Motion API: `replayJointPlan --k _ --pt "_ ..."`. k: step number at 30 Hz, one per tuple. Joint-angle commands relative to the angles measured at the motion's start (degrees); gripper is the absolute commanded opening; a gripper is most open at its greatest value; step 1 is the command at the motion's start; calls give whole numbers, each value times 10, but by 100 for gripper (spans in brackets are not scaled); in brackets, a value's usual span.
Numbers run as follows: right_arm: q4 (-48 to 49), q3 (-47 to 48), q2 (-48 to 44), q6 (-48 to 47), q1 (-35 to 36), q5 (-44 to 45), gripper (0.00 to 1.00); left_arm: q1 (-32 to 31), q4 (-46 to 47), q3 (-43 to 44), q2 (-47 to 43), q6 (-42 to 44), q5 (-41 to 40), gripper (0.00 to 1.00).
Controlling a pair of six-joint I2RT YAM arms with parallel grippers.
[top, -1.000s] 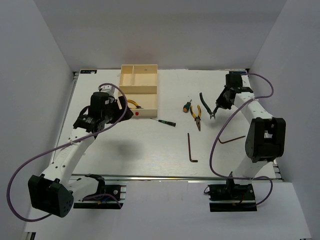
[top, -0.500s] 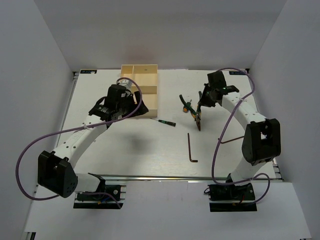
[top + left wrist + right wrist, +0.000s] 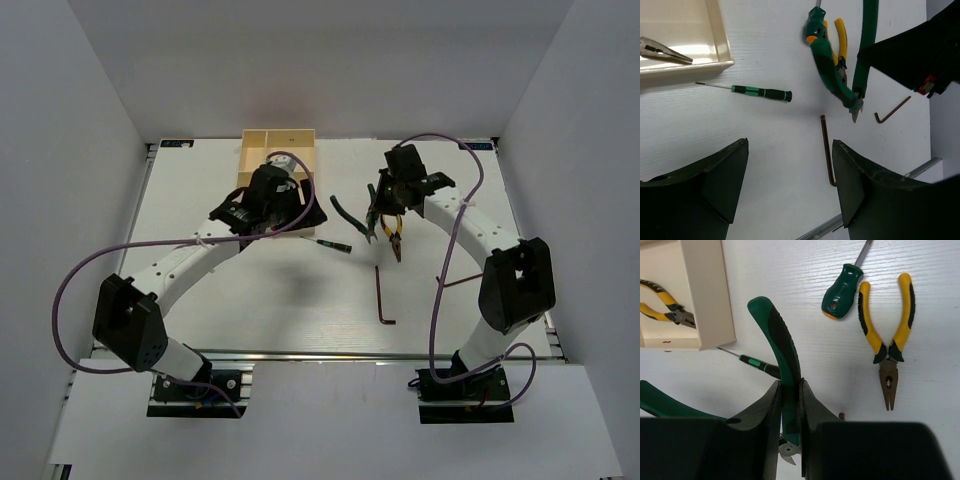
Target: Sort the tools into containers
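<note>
On table [image 3: 300,300], far side, left of centre: tray [image 3: 280,131].
Inside tray, at its near end, beside right wall: tray pliers [image 3: 665,305].
On table, just off tray's near right corner: thin screwdriver [image 3: 330,243].
Off the table, clamped between fingers of right gripper [image 3: 790,390], above thin screwdriver, right of tray: gripped pliers [image 3: 785,350].
On table, right of gripped pliers: stubby screwdriver [image 3: 842,292].
Just right of stubby screwdriver, not touching: table pliers [image 3: 887,355].
Nearer the arm bases than table pliers: long hex key [image 3: 381,295].
Right of long hex key, well apart: short hex key [image 3: 462,279].
</note>
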Motion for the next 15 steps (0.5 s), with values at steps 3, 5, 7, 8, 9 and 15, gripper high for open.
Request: replayJointPlan --k 3,5,7,8,9,15 --pt "30 20 -31 13 22 4 0 -25 10 51 31 -18 -29 77" --pt "30 16 -37 14 26 5 0 -37 20 53 41 -24 -52 77" --pt "30 13 -40 15 32 5 0 -37 25 59 52 -31 -54 77" --pt "30 12 -42 15 33 4 0 -44 23 64 58 -31 -58 77" --pt "31 11 -46 15 34 5 0 -49 22 72 64 -32 -62 77" --pt "37 2 -62 11 48 2 0 -59 26 82 95 -49 -83 77"
